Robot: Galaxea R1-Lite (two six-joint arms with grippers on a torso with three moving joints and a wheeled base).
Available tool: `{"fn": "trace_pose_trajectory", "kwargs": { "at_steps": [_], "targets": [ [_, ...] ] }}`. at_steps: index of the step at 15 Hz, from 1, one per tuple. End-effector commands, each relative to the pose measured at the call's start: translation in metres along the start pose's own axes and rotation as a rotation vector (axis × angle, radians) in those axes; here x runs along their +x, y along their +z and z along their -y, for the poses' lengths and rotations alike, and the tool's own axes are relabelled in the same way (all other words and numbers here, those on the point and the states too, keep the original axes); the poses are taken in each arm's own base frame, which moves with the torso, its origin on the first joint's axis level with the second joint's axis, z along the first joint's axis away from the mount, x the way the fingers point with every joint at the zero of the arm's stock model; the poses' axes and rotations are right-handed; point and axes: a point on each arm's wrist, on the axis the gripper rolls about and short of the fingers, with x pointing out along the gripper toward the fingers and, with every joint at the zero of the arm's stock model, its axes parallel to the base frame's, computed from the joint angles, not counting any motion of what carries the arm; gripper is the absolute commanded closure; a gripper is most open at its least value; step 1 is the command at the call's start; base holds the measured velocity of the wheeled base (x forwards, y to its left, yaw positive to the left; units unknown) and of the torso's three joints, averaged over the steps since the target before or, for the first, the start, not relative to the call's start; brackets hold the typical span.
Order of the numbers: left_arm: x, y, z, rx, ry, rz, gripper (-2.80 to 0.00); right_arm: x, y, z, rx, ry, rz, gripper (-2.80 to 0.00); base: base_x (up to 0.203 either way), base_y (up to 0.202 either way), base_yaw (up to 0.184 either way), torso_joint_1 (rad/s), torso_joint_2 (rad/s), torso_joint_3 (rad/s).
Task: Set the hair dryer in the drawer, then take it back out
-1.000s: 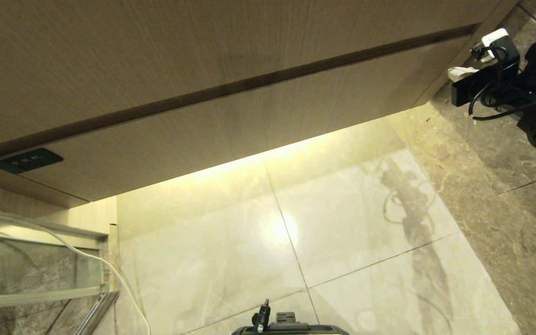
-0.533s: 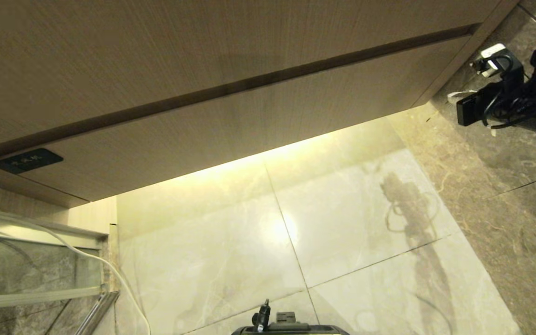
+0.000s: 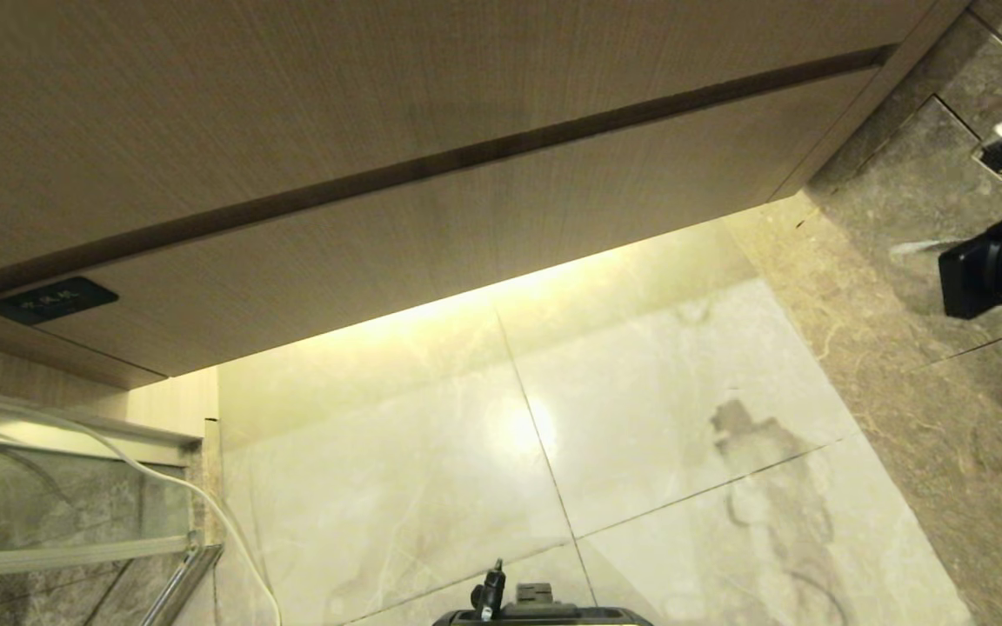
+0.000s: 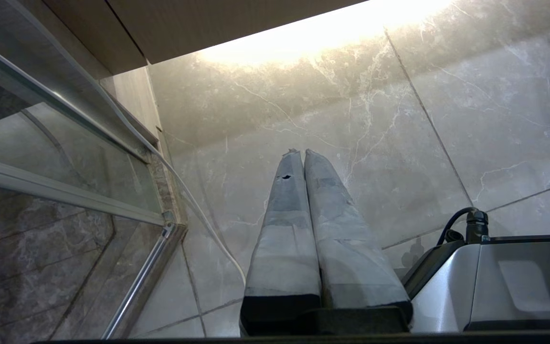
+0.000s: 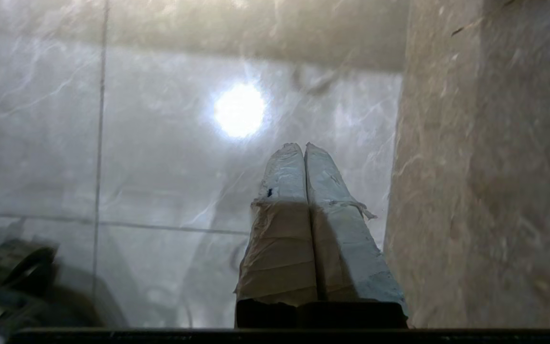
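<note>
The drawer (image 3: 466, 235) is the lower tan wood-grain panel with a small dark label plate (image 3: 49, 300), and it sits closed, level with the panel above it. The hair dryer is out of view in every frame. My right arm (image 3: 1001, 265) shows only at the right edge of the head view, over the brown floor tiles and away from the drawer. In the right wrist view the right gripper (image 5: 303, 145) is shut and empty, pointing at the glossy floor. The left gripper (image 4: 302, 152) is parked low, shut and empty, above the pale tiles.
A white cord (image 3: 205, 513) runs down along a glass partition (image 3: 49, 513) with a metal frame at the lower left. Pale marble floor (image 3: 657, 409) lies under the cabinet, darker brown tile (image 3: 945, 417) to the right. My own base (image 3: 544, 613) is at the bottom edge.
My right arm has swung away from the drawer's right end, down and toward the right edge of the head view. Its shadow on the floor slid down. The drawer stayed closed.
</note>
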Motion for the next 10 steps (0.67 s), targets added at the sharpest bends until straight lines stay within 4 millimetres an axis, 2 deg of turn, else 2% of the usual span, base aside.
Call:
{"fn": "trace_pose_trajectory", "kwargs": {
  "at_steps": [1,6,8,10],
  "targets": [
    [0.000,0.000,0.000,-0.001,0.001,0.000,0.00,-0.052,-0.001,-0.015,-0.018,-0.019,0.068,0.00,0.000,0.000,0.000,0.000,0.00,0.000],
    [0.000,0.000,0.000,0.000,0.001,0.000,0.00,-0.097,-0.018,-0.033,-0.032,-0.035,0.099,0.00,0.000,0.000,0.000,0.000,0.00,0.000],
    [0.000,0.000,0.000,-0.001,0.001,-0.001,0.00,-0.105,-0.023,-0.037,-0.034,-0.039,0.105,0.00,0.001,0.001,-0.072,0.002,0.00,0.000],
    [0.000,0.000,0.000,-0.001,0.001,-0.001,0.00,-0.108,-0.026,-0.039,-0.033,-0.041,0.103,0.00,0.009,0.007,-0.153,0.002,0.00,0.005]
  ]
}}
